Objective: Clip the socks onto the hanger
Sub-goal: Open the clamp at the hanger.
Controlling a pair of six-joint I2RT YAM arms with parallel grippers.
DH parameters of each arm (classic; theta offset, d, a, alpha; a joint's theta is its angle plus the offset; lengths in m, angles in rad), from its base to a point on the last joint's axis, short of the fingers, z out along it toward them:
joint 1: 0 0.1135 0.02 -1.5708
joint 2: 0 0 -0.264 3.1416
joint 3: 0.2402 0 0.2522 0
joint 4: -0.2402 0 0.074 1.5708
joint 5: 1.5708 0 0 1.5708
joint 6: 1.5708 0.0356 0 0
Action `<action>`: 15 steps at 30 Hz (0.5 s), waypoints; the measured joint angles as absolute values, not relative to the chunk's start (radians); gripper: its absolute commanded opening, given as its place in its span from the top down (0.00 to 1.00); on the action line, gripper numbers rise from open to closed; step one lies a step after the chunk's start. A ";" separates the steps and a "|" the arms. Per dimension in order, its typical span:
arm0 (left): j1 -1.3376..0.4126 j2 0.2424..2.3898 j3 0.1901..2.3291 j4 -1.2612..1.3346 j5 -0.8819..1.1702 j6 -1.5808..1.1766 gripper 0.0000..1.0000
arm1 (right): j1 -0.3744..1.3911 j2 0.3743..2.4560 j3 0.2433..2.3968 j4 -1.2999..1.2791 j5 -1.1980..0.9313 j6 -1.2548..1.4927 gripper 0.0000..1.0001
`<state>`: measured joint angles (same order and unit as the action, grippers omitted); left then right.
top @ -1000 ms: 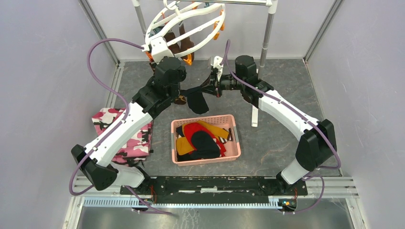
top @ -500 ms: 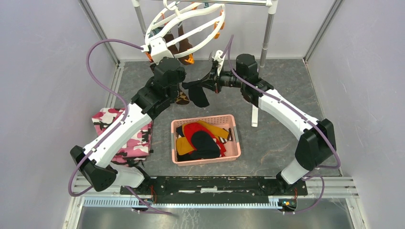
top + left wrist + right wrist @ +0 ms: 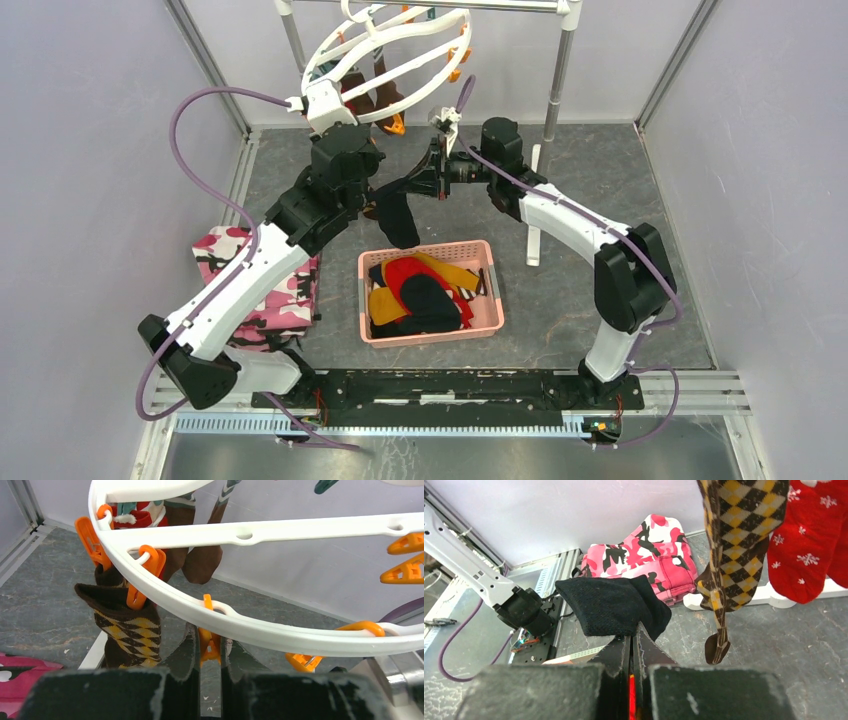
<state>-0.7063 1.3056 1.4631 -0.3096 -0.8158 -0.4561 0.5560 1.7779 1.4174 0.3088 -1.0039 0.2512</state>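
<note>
The white round hanger hangs at the back, with orange clips under its rings. In the left wrist view my left gripper is shut on an orange clip under the hanger's ring. A brown-tan argyle sock hangs clipped to its left. My right gripper is shut on a black sock and holds it in the air just right of the left arm. The right wrist view shows the black sock draped from the shut jaws. More socks lie in the pink basket.
The argyle sock and red snowflake socks hang close in front of the right gripper. A pink camouflage cloth lies at the left. The metal rack pole and its white foot stand at the back right.
My right gripper has moved only a little with the black sock. My left arm has stayed under the hanger's ring.
</note>
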 measured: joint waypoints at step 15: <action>-0.700 1.288 1.452 -0.303 -0.800 -0.456 0.98 | 0.555 1.602 1.354 0.078 -0.674 -0.101 1.00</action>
